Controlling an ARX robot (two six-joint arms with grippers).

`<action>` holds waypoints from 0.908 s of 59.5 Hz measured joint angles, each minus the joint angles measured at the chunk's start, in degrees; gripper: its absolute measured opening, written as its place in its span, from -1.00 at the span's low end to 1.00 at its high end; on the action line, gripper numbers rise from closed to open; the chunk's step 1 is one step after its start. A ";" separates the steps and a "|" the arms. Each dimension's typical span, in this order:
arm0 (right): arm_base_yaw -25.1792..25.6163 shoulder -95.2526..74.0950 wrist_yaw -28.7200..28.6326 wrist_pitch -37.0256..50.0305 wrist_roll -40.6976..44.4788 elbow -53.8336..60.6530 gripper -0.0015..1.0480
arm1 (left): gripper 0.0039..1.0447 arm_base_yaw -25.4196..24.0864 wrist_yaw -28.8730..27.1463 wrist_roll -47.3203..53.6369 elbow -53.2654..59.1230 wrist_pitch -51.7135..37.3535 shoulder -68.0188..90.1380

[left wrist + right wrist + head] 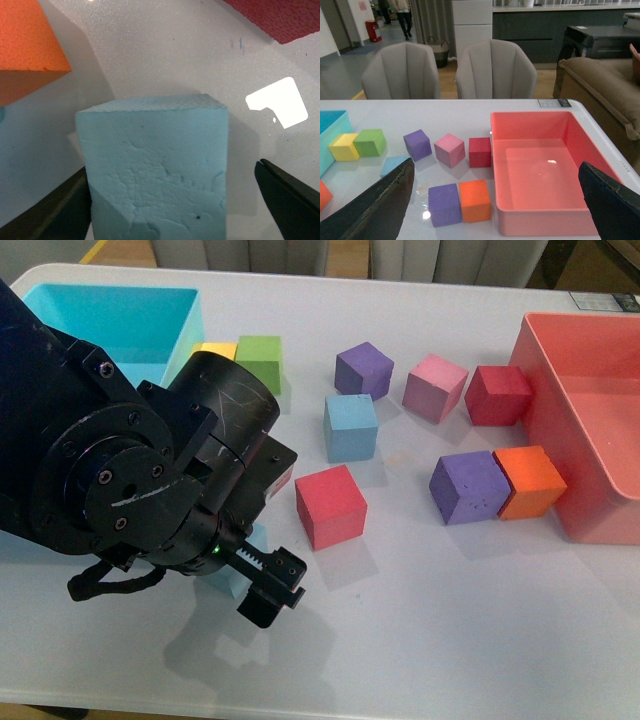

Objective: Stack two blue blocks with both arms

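My jaws stand wide apart over the tabletop (445, 112). Between them a purple block (444, 204) touches an orange block (475, 200); a blue block (394, 164) shows partly behind one jaw. A pink bin (545, 224) fills the corner by the chairs (492, 70).

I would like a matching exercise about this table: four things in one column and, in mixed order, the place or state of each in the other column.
Things:
1. yellow block
2. pink block
3. blue block nearest the robot
4. right gripper

Places or states:
A. open, holding nothing
B. between the fingers of the open left gripper
C. right beside the green block
D. between a purple block and the dark red block

Pairs: 1-C, 2-D, 3-B, 4-A.
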State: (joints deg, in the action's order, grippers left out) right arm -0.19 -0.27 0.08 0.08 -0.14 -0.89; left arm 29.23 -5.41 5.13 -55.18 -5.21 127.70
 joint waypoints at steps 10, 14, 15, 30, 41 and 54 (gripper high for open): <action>0.00 0.02 0.02 0.00 0.00 0.00 0.83 | 0.20 0.66 0.13 -1.03 -0.09 0.37 -0.09; 0.00 0.02 0.00 0.00 0.00 0.00 0.83 | 0.07 0.79 0.17 -1.62 0.02 0.55 -0.37; 0.00 0.02 0.00 0.00 0.00 0.00 0.83 | 0.03 0.87 0.42 -1.81 0.13 0.68 -0.59; 0.00 0.02 0.02 0.00 0.00 0.00 0.83 | -0.16 2.16 -0.07 -3.34 3.78 4.24 -9.51; 0.00 0.02 0.00 0.00 0.00 0.00 0.83 | -0.21 1.51 -0.46 -3.54 0.24 9.57 -17.05; 0.00 0.00 0.02 0.00 0.00 0.00 0.83 | -0.22 2.25 0.44 -1.49 -12.24 14.75 -14.75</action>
State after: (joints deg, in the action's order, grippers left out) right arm -0.19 -0.27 0.10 0.08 -0.14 -0.89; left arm 31.48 -4.97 3.64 -67.42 9.54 112.95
